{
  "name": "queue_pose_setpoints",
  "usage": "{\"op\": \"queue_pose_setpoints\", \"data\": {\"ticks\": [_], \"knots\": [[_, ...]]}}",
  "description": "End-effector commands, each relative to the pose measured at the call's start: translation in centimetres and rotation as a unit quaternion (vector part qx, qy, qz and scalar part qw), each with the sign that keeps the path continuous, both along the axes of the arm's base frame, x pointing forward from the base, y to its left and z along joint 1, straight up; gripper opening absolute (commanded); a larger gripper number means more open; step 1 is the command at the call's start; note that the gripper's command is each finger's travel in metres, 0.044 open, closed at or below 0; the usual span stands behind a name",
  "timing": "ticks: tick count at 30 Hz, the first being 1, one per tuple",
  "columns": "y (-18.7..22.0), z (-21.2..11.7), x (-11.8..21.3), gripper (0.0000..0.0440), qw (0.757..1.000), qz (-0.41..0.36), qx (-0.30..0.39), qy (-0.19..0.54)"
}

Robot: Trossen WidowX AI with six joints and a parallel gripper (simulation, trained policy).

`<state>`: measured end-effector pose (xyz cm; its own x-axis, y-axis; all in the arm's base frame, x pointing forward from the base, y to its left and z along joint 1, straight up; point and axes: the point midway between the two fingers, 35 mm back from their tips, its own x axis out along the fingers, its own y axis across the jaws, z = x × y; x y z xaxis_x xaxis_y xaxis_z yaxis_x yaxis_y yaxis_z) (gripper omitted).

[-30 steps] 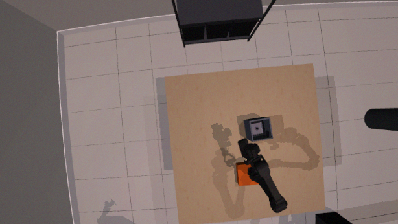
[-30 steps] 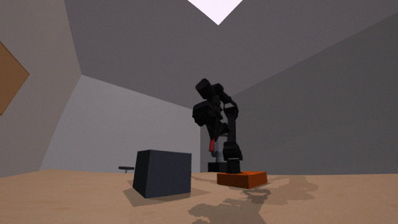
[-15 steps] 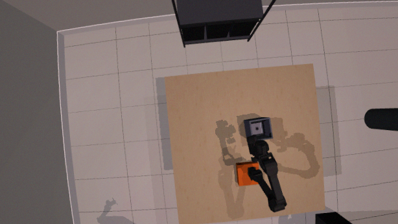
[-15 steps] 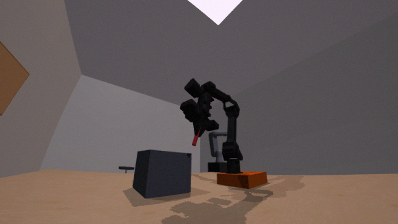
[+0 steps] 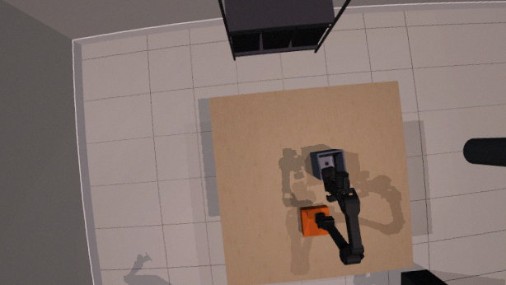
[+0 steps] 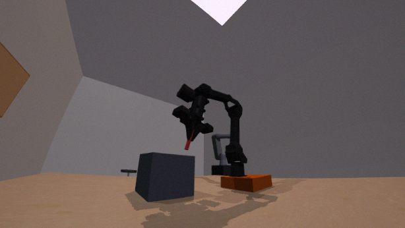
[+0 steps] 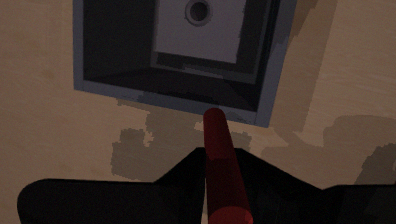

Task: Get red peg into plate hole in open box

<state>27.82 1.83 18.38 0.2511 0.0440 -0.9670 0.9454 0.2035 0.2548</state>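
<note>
The claw (image 5: 326,169) (image 6: 190,140) (image 7: 218,156) is pinching the red peg (image 6: 187,145) (image 7: 216,132), its two fingers closed on the peg's sides. The peg hangs in the air above the tabletop (image 5: 255,123) (image 6: 92,184) (image 7: 40,125), its free end pointing down and tilted rather than upright in the exterior view.

The relation that matters is between that free end and the hole (image 5: 326,163) (image 7: 199,11). The open box (image 5: 315,165) (image 6: 168,176) (image 7: 137,100) stands nearer the tabletop's right edge than its left, as the top view shows it, with the arm's orange block (image 5: 309,228) (image 6: 260,183) between it and the bottom edge. In the wrist view the peg's tip overlaps the box's near wall, while the hole lies farther up the picture, inside the far part of the box. So the claw seems to be short of the hole, on the side toward the bottom edge.

The next move probably calls for carrying the peg farther toward the tabletop's top edge, over the plate (image 7: 200,42), and bringing its long axis upright before lowering. Going down too soon could catch the tip on the near wall.
</note>
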Motion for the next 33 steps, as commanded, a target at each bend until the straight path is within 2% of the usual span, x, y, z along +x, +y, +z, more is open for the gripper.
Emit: {"op": "queue_pose_setpoints", "data": {"ticks": [1, 15, 33], "knots": [[-0.9, 0.0, 0.5, 0.0, 1.0, -0.003, -0.003, 0.004], [-3.9, -1.6, 2.4, 0.0, 1.0, -0.011, -0.003, 0.027], [-6.4, -6.4, 4.7, 0.0, 0.998, -0.007, 0.007, 0.055]]}}
